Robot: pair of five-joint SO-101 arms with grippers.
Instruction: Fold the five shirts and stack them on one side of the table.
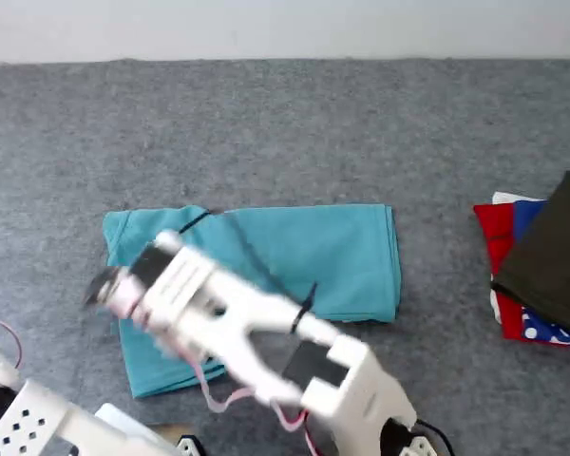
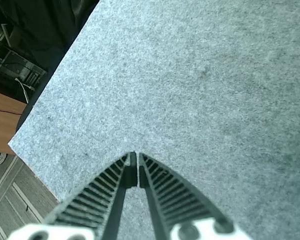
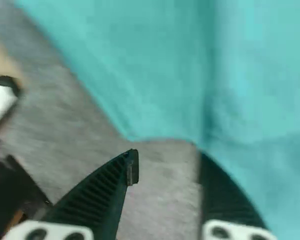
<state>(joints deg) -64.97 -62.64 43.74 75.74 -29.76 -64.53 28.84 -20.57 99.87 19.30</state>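
Note:
A teal shirt [image 1: 304, 252] lies partly folded in the middle of the grey table, its left part running down toward the front edge. My right gripper [image 1: 103, 287] hangs at the right edge of the shirt's left part. In the right wrist view it [image 3: 165, 167] is open, with grey felt between its fingers [image 3: 121, 176] and the teal shirt [image 3: 190, 75] just beyond the tips. My left gripper [image 2: 138, 167] is shut and holds nothing, over bare felt near a table corner. A stack of folded shirts [image 1: 541, 271], red, blue and white with a dark one on top, sits at the right edge.
The grey felt table [image 1: 285, 123] has free room behind the shirt. The left arm's white base [image 1: 28, 418] stands at the front left corner. In the left wrist view the table edge [image 2: 35, 167] drops to the floor and dark furniture.

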